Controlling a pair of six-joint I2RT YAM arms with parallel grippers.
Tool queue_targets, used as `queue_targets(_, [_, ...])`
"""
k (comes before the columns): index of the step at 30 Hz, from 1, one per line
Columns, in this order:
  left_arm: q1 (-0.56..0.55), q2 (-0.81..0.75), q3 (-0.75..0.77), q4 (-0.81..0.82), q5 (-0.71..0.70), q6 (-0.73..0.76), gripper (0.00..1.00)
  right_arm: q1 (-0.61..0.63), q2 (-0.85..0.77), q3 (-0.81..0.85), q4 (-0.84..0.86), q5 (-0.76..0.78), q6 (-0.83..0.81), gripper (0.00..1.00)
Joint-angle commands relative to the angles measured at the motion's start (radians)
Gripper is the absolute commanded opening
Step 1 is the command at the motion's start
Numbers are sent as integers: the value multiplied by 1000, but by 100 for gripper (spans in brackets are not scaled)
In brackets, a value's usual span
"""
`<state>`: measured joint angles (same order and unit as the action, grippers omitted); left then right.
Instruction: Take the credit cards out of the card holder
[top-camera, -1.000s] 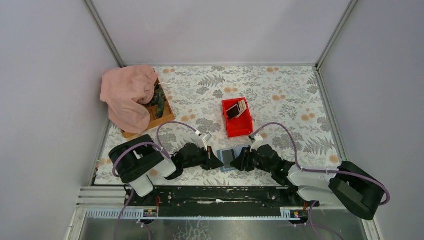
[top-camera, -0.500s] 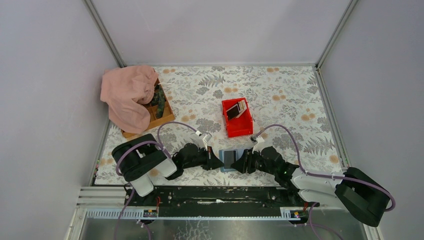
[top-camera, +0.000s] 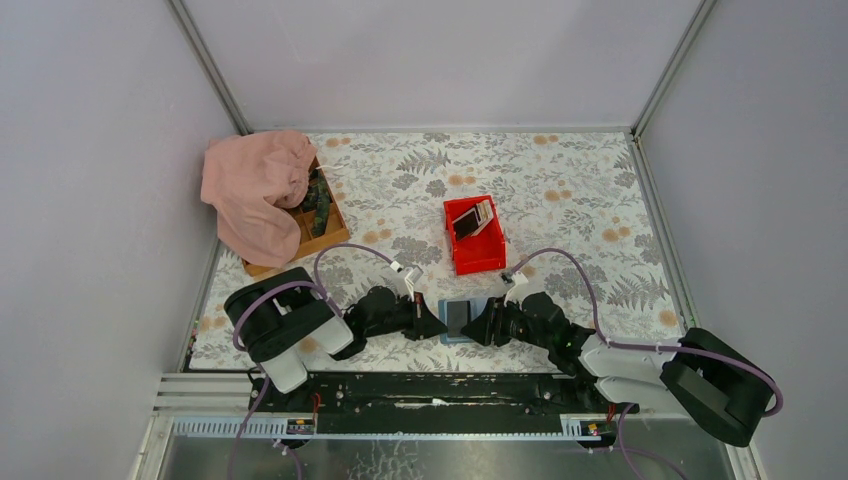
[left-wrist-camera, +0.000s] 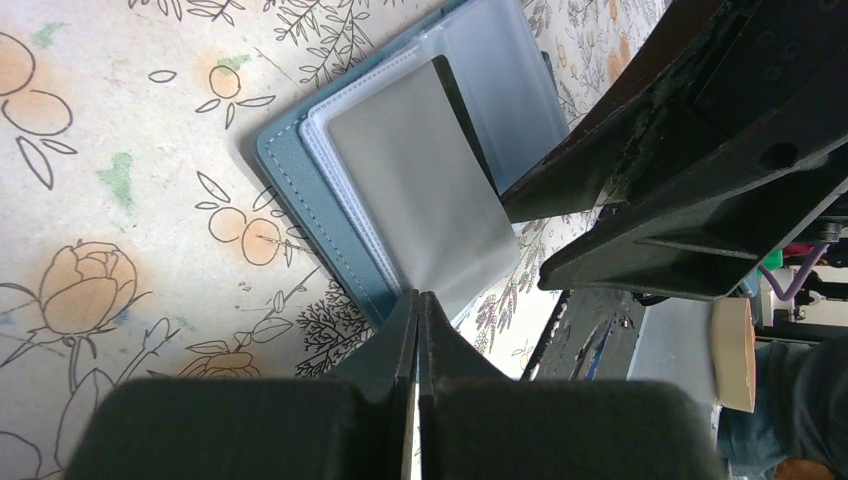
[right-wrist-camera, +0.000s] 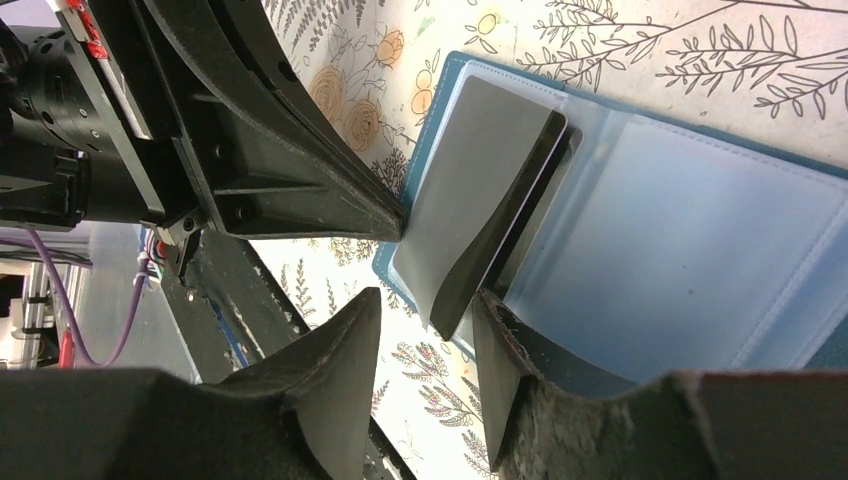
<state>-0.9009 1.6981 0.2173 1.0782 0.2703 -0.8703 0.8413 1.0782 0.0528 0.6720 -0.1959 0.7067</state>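
card holder (top-camera: 457, 318) open flat on bench (top-camera: 560, 190), between tools | grey credit card (right-wrist-camera: 470, 190) atop clear sleeves, corner lifted | left tool (left-wrist-camera: 417, 300) pinched closed at card edge | right tool (right-wrist-camera: 428, 300) half-wide astride corner, unclamped | likely thin, springy, slick: pinch lifted edge

Blue card holder (top-camera: 457, 319), a flat folding wallet, lies open on the floral table cover (top-camera: 560, 190) near its front edge, with its clear plastic sleeves facing up. One grey credit card (right-wrist-camera: 478, 165) rests on the sleeves of one half, its near end bowed upward and reaching past the holder's edge, dark underside showing. Further cards (top-camera: 472, 219), dark, white and tan, lean together in the red bin (top-camera: 478, 258) just beyond the holder
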Motion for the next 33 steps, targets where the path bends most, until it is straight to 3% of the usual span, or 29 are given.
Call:
queue_targets(1, [5,20,-8,55,5,4,0,-7,4,7,111,-43,20,46])
queue_targets(13, [8,22,1,52,13,5,0,-15,17,19,157,-83,29,45])
queue_targets(24, [11,17,2,44,18,8,0,-15,167,34,300,-139,50,43])
queue_targets(33, [14,22,2,45,20,8,0,-18,72,35,193,-97,19,42])
